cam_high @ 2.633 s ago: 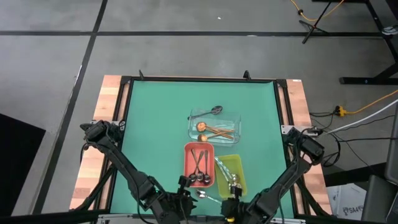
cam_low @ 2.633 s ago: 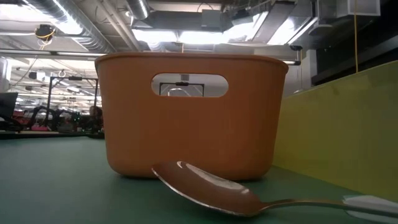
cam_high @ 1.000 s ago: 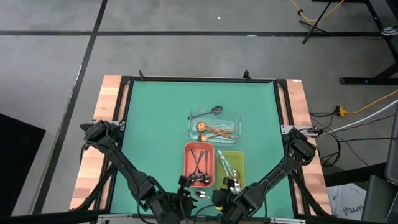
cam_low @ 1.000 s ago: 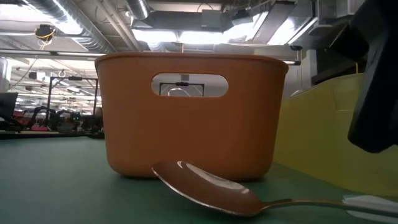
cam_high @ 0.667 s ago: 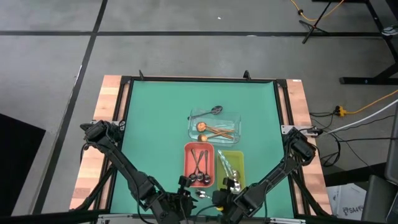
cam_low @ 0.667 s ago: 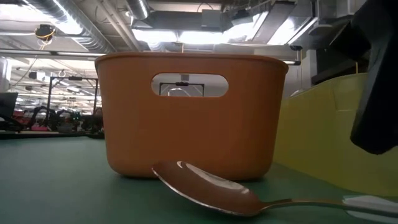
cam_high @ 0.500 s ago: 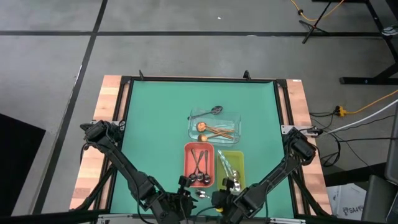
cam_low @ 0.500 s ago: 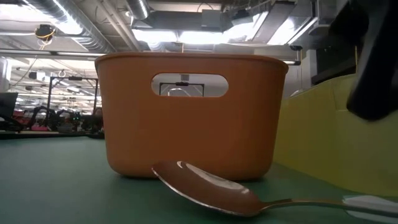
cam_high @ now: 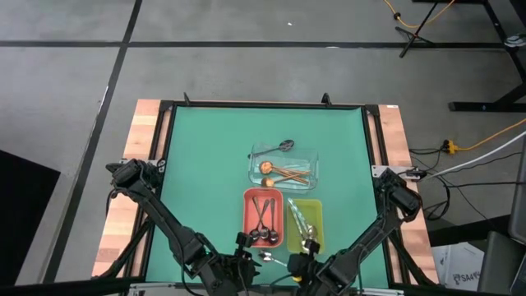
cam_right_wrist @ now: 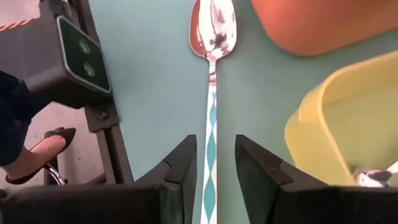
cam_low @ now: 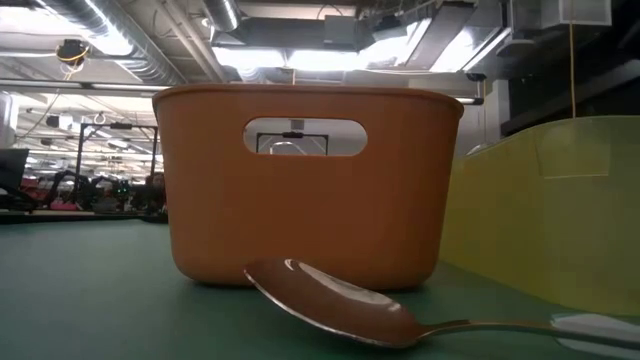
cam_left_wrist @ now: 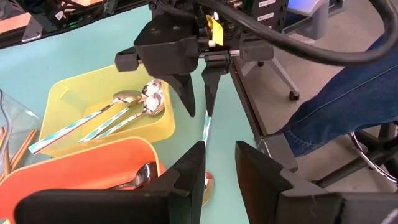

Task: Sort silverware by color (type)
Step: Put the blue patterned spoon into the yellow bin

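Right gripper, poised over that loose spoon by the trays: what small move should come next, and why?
Probably straight down, then close. In the right wrist view the right gripper hangs with open fingers either side of the patterned handle of the spoon, which lies flat on the green mat beside the yellow tray. Other silver spoons already lie in that tray.

You're over the green table [cam_high: 205,164]. At its centre sits the clear tray [cam_high: 283,167]; toward six o'clock the red tray [cam_high: 263,218] and yellow-green tray [cam_high: 306,222] stand side by side. A lone spoon [cam_high: 271,259] lies on the mat at the near edge, just beside them.
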{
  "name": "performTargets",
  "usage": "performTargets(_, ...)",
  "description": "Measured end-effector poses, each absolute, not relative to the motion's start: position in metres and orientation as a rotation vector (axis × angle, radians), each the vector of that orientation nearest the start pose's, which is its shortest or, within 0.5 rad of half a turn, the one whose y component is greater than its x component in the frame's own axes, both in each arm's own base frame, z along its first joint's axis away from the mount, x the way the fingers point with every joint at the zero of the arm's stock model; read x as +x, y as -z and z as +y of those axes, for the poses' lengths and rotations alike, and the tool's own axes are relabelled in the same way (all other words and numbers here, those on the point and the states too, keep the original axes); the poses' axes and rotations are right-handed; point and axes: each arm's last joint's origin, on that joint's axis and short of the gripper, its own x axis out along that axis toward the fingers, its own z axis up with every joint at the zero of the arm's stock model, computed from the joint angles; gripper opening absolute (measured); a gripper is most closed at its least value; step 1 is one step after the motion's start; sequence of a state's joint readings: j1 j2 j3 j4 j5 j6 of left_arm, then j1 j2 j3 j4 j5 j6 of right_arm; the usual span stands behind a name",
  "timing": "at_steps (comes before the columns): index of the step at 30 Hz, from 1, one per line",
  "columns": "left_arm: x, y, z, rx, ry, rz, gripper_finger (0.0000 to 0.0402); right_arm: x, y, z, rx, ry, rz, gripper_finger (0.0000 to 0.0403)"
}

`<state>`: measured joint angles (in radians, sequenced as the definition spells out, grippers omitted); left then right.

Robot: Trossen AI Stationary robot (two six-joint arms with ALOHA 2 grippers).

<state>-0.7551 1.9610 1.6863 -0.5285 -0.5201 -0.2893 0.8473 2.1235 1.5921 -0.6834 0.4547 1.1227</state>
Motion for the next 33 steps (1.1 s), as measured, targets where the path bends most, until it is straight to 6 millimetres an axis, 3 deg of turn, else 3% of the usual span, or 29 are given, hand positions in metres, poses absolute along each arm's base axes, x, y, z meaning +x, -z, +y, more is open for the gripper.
performTargets(18, 0.328, -0.272, -0.289, 0.201, 0.126, 0.667, 0.0082, 0.282, -0.167, 0.328, 0.299, 0.206, 1.000, 0.0099)
performTargets(25, 0.328, -0.272, -0.289, 0.202, 0.126, 0.667, 0.0082, 0.267, -0.165, 0.332, 0.340, 0.285, 1.007, 0.0099)
performTargets(33, 0.328, -0.272, -0.289, 0.203, 0.126, 0.667, 0.0082, 0.265, -0.165, 0.334, 0.373, 0.304, 0.990, 0.0099)
